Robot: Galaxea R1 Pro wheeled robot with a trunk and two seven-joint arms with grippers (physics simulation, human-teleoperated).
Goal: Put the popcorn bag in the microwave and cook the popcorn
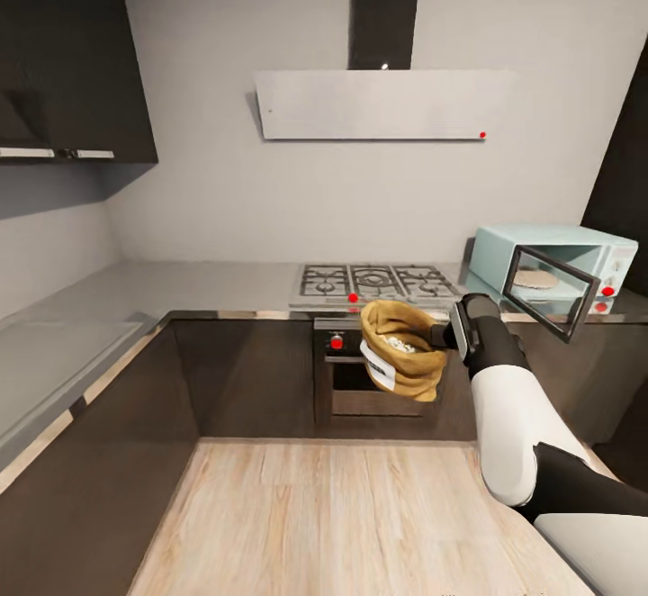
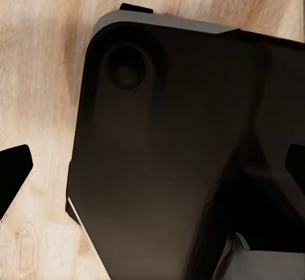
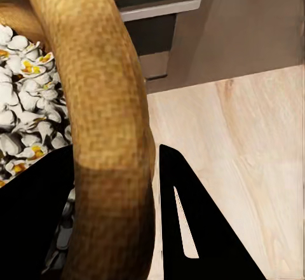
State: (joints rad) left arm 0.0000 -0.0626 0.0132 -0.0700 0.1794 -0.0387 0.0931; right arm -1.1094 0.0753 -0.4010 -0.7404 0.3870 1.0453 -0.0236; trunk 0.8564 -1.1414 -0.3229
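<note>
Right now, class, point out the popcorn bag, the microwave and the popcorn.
popcorn bag [image 1: 407, 371]: head view, its yellow side.
microwave [image 1: 504, 249]: head view, pale blue casing left of the open door.
popcorn [image 3: 22, 112]: right wrist view, white puffs inside the bag.

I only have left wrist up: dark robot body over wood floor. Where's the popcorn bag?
Observer: The head view has the popcorn bag held up in the air by the right gripper, in front of the built-in oven below the hob.
Operator: Grip solid?
Observer: In the right wrist view the rolled rim sits between the two dark fingers, so it is pinched at the rim.
Operator: Anything in the bag?
Observer: Yes, white puffs with yellow bits, the popcorn, fill the mouth.
Operator: Microwave state?
Observer: The microwave stands on the countertop to the right of the hob, its door swung open toward the robot.
</note>
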